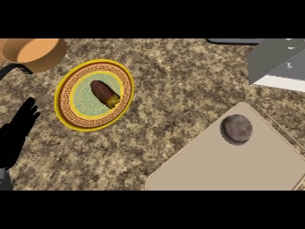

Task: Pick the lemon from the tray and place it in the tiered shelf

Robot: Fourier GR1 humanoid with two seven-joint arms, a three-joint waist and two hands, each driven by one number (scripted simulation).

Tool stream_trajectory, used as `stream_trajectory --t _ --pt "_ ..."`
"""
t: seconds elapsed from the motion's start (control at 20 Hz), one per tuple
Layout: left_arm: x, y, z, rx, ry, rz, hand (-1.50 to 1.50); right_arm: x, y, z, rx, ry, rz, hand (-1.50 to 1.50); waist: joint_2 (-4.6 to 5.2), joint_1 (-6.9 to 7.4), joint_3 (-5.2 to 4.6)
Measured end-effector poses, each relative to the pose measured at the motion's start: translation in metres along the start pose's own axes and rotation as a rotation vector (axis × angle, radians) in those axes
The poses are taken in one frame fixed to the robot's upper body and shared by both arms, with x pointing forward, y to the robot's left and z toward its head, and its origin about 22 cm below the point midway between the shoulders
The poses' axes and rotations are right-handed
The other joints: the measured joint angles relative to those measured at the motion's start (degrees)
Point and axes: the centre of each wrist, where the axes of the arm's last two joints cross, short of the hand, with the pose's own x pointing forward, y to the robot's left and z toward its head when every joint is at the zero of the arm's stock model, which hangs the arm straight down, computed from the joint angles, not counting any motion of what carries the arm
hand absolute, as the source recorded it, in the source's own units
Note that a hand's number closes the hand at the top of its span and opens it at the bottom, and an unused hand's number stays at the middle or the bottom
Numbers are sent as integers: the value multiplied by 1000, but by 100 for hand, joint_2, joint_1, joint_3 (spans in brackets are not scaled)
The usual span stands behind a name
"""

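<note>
Speckled brown counter, yellow key-patterned plate, beige tray, grey shelf

The speckled brown table holds a yellow-rimmed plate at left, a beige tray lower right, a pan top left, a grey shelf top right

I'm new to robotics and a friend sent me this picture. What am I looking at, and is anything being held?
This is one view from the robot's head, looking steeply down at a speckled counter. The black shape at lower left is its left hand, open, fingers up, resting and holding nothing. The right hand is out of view. A beige tray carries a round dark object. A yellow-rimmed plate holds a brown oblong food. A tan pot sits top left, a grey shelf top right.
</note>
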Motion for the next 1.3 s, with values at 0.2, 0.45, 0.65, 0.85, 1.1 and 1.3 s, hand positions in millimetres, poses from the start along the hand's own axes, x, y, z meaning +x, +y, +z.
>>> stream_trajectory --t 0.2,0.45,0.65,0.85,1.1,1.3 --pt "-3 -5 1 -1 5 4 0 -6 -21 6 14 19 -131 -150 -9 -32 0" --pt "-3 -3 6 0 9 3 0 -14 -62 24 -19 3 -269 -150 -14 -43 5" --pt "-6 0 6 13 8 12 0 -16 -112 49 -64 -4 -336 -150 -12 -79 6" --pt "-9 -2 9 20 9 13 0 -23 -154 82 -114 28 -343 -150 -6 -110 16" --pt "-14 1 17 31 14 22 0 -30 -197 125 -122 80 -312 -150 -20 -220 39" --pt "-17 4 20 50 21 24 0 -32 -216 148 -104 102 -290 -150 -40 -340 60"
